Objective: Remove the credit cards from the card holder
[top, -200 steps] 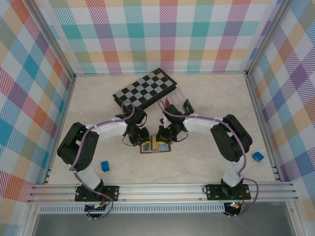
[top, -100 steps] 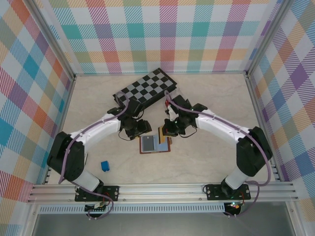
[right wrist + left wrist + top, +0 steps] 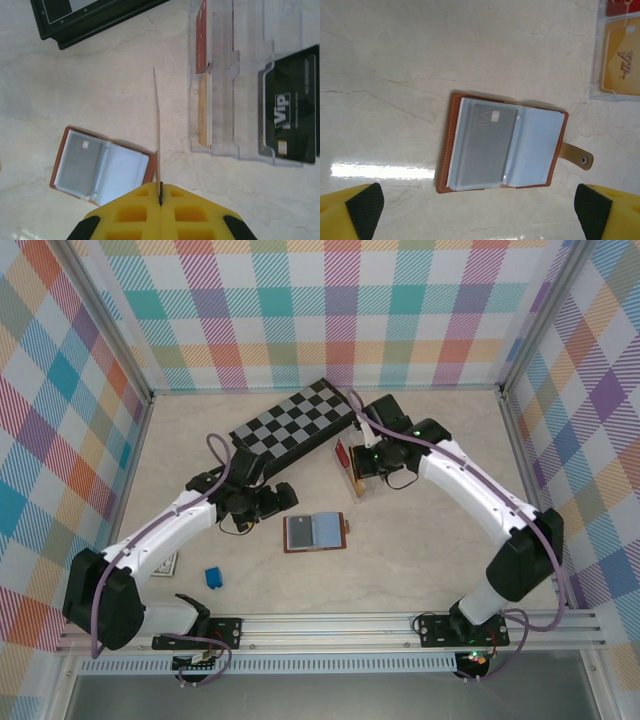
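Card holder (image 3: 315,532) lies open and flat on table (image 3: 430,550), centre, between the two arms. Nothing is touching it.

L to R:
- left gripper (image 3: 283,500): jaws spread wide, empty, just left of the card holder. Its wrist cam looks down on the open card holder (image 3: 502,150), w/ fingertips (image 3: 365,210) well out to either side.
- card holder: small leather cover w/ clear floppy sleeves. My read is light and soft, so there's no weight to keep it put. On this smooth table it'll prob skate or fold shut if a card gets dragged, so pin the cover w/ one gripper and pull w/ the other.
- grey card (image 3: 487,145): sits in the left-hand sleeve, VIP print showing. Right-hand sleeve looks empty. I expect the card to be thin, stiff and slick, w/ the sleeve film adding some drag. Best hold is whatever edge clears the sleeve mouth: pinch across the faces and pull in plane. Can't tell which side of the sleeve is open.
- snap tab (image 3: 577,156): sticks out at the right edge. Decent pin spot w/o covering the sleeves.
- right gripper (image 3: 362,462): jaws pressed together on a thin card (image 3: 156,125). Card is seen edge-on, upright, over the table between the card holder and the clear box (image 3: 240,100).
- clear box: red card (image 3: 201,35) and a tan one stand on edge in it, black VIP card (image 3: 287,105) lies flat. Chessboard (image 3: 295,420) sits behind.
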### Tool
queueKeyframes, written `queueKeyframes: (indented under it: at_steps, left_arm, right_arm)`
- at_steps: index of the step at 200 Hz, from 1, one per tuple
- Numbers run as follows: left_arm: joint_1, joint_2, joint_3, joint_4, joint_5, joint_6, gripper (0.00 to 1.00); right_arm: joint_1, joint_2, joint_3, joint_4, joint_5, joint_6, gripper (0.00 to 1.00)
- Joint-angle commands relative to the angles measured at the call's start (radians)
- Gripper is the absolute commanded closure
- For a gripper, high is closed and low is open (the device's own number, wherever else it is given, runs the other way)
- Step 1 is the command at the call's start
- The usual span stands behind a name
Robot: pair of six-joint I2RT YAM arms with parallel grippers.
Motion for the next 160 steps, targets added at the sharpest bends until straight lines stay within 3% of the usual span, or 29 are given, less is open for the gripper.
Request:
queueKeyframes:
  at_steps: [1,39,96,160]
  left_arm:
    - [0.016,-0.03,-0.053,0.082,0.056,-0.042,0.0]
    - [0.019,-0.027,-0.09,0.108,0.048,-0.064,0.0]
    - [0.022,-0.046,-0.107,0.103,0.016,-0.07,0.0]
    - [0.022,-0.033,-0.128,0.148,0.057,-0.079,0.0]
  right_arm:
    - [-0.004,0.093,0.083,-0.087,-0.02,-0.074,0.99]
    - [-0.008,0.246,0.206,-0.173,0.06,-0.095,0.99]
    - [-0.03,0.422,0.344,-0.282,0.064,-0.089,0.98]
    - [-0.036,0.517,0.411,-0.345,0.114,-0.112,0.96]
